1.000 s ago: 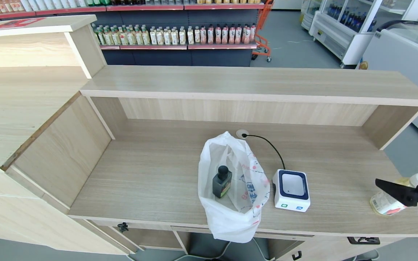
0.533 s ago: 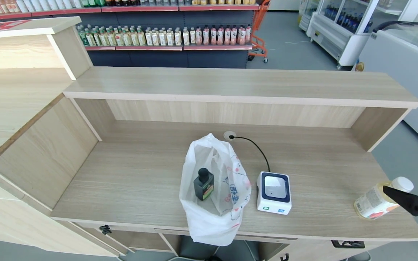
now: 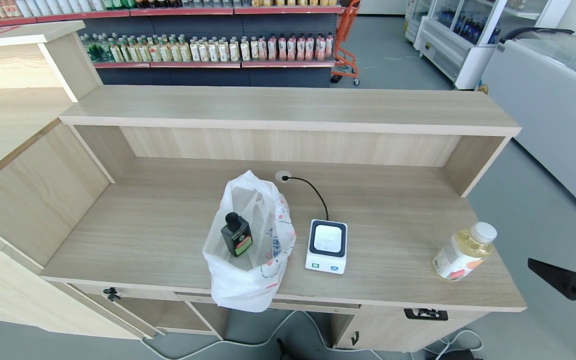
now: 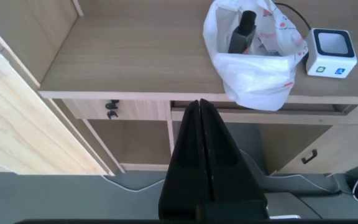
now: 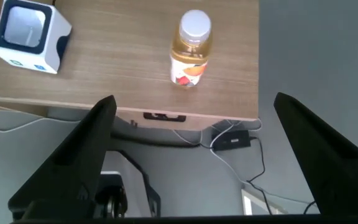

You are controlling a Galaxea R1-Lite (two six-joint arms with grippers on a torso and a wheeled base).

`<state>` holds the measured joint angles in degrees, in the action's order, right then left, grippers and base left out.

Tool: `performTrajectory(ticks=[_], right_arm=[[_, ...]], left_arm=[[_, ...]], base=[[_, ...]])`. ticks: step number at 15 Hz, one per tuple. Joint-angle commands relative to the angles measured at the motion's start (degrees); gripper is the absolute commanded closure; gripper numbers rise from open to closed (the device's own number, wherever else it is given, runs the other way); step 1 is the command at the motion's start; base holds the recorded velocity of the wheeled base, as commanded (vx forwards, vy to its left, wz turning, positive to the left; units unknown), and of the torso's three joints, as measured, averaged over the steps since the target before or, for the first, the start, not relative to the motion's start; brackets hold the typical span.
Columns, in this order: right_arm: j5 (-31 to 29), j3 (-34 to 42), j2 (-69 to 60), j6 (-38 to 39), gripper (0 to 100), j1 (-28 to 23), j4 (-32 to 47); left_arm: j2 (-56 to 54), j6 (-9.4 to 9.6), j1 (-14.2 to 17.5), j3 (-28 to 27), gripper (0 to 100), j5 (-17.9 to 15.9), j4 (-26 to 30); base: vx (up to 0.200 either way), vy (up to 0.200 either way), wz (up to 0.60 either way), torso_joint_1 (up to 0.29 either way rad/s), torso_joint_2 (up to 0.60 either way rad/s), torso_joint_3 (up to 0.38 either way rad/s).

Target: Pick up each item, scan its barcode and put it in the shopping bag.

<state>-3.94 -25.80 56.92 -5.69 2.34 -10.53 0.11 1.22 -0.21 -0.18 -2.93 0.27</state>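
Shopping bag [image 3: 248, 272] sat open-mouthed at the front edge of the tabletop [image 3: 393, 220] with a dark bottle [image 3: 236, 235] already upright inside it. Just beside the bag, on the robot's right, lay the scanner [image 3: 326, 245], window facing up. Well apart from both, near the right end of the tabletop and close to its front edge, stood the yellow bottle [image 3: 463, 252], white cap on top and long axis vertical. The scanner therefore lay between this bottle and the bag. The right gripper [image 5: 194, 106] hung off the right front corner of the tabletop with its jaws spread wide and nothing between them. The yellow bottle lay ahead of it and somewhat toward the robot's left, and in the right wrist view it fell within the gap between the jaws. The left gripper [image 4: 199, 109] was pressed together and empty, out in front of the tabletop on the bag's side. The right arm was judged much the nearer for a sideways grip on the bottle's body.
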Motion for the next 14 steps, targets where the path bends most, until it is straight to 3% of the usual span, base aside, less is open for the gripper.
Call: performTrajectory(ticks=[1, 5, 9, 14], right_arm=[[0.0, 0.2, 0.2, 0.0, 0, 0.0, 0.0], [-0.1, 0.0, 1.1, 0.0, 0, 0.0, 0.0], [-0.2, -0.9, 3.9, 0.2, 0, 0.0, -0.5], [1.7, -2.2, 6.5, 2.5, 0, 0.4, -0.6]], left_arm=[[0.0, 0.01, 0.0, 0.0, 100, 0.0, 0.0], [0.5, 0.01, 0.0, 0.0, 100, 0.0, 0.1], [0.3, 0.10, 0.0, 0.0, 100, 0.0, 0.0], [0.0, 0.01, 0.0, 0.0, 100, 0.0, 0.0]], base=[[-0.200, -0.200, 0.00, 0.002, 0.00, 0.002], [-0.200, -0.200, 0.00, -0.002, 0.00, 0.001], [0.000, -0.200, 0.00, -0.004, 0.00, 0.008], [0.000, 0.000, 0.00, 0.000, 0.00, 0.000]])
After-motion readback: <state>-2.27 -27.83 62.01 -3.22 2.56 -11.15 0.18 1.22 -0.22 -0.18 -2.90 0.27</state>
